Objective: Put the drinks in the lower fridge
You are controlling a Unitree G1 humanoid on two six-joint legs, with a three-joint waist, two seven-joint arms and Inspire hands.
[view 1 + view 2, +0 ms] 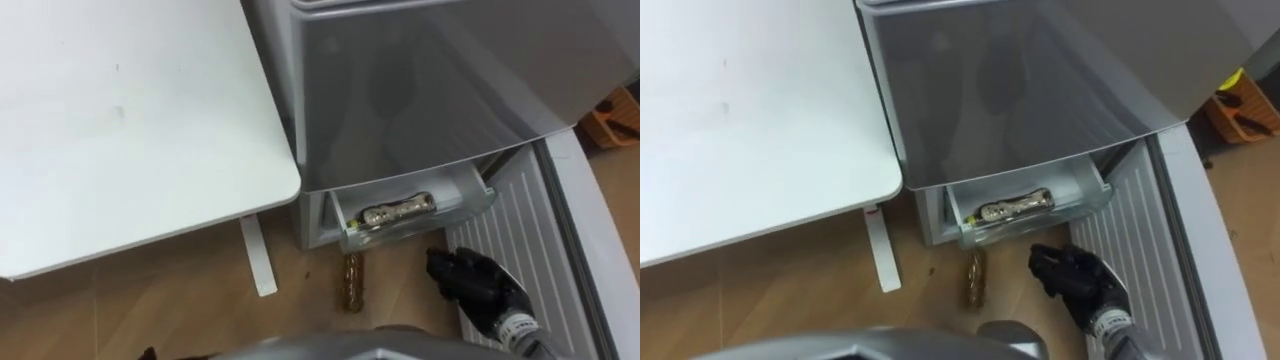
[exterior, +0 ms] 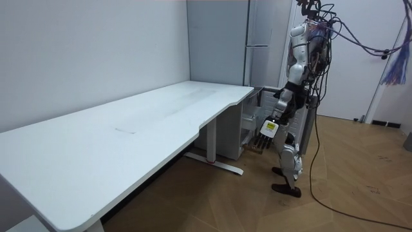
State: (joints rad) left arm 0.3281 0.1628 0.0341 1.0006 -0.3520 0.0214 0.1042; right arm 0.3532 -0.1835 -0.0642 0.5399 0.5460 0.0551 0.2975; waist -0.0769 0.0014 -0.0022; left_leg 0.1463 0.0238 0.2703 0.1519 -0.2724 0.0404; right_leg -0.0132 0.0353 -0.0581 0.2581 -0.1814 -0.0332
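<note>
The lower fridge's bottom drawer point(image 1: 400, 236) is pulled out toward me. One brownish drink bottle point(image 1: 398, 212) lies on its side inside it. A second brown bottle point(image 1: 351, 282) lies on the wooden floor just in front of the drawer, pointing at it. My right hand point(image 1: 475, 280) hangs low to the right of that bottle, a short way from it. Its dark fingers are curled shut and hold nothing. In the room view I stand upright at the fridge point(image 2: 261, 64), my left hand point(image 2: 267, 131) hanging in front of the drawer.
A white table point(image 1: 120, 120) fills the left, its leg foot point(image 1: 258, 255) close to the floor bottle. The fridge door point(image 1: 530, 240) stands open on my right, ribbed inner side up. An orange object point(image 1: 615, 115) sits on the floor at the far right.
</note>
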